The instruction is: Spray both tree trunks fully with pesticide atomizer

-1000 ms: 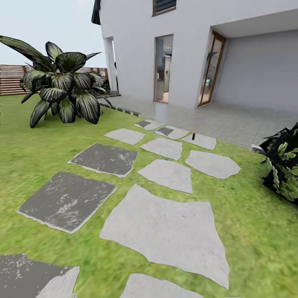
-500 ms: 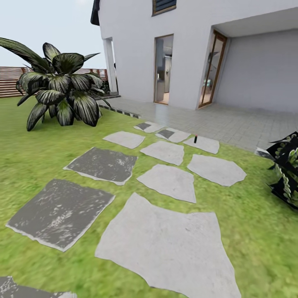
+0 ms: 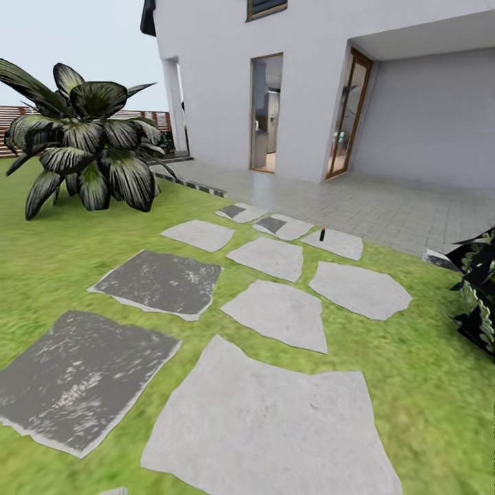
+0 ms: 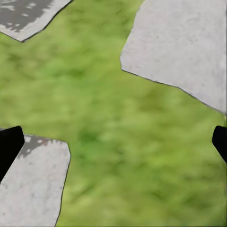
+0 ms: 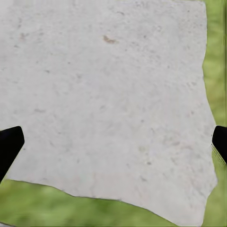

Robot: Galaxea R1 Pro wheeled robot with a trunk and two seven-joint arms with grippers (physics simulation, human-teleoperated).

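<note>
While the robot faces the stepping-stone path across the lawn (image 3: 62,247), the pesticide atomizer (image 3: 322,234) stands upright far ahead as a small dark bottle with a red tip, on a pale stepping stone (image 3: 335,243) just short of the paved terrace (image 3: 385,203). Both the left gripper (image 4: 113,142) over grass and the right gripper (image 5: 113,142) over a grey slab (image 5: 109,94) are spread wide and hold nothing. Judged from here, the atomizer looks light, rigid, slim and easy to topple, so its body below the nozzle seems the place to grip.
</note>
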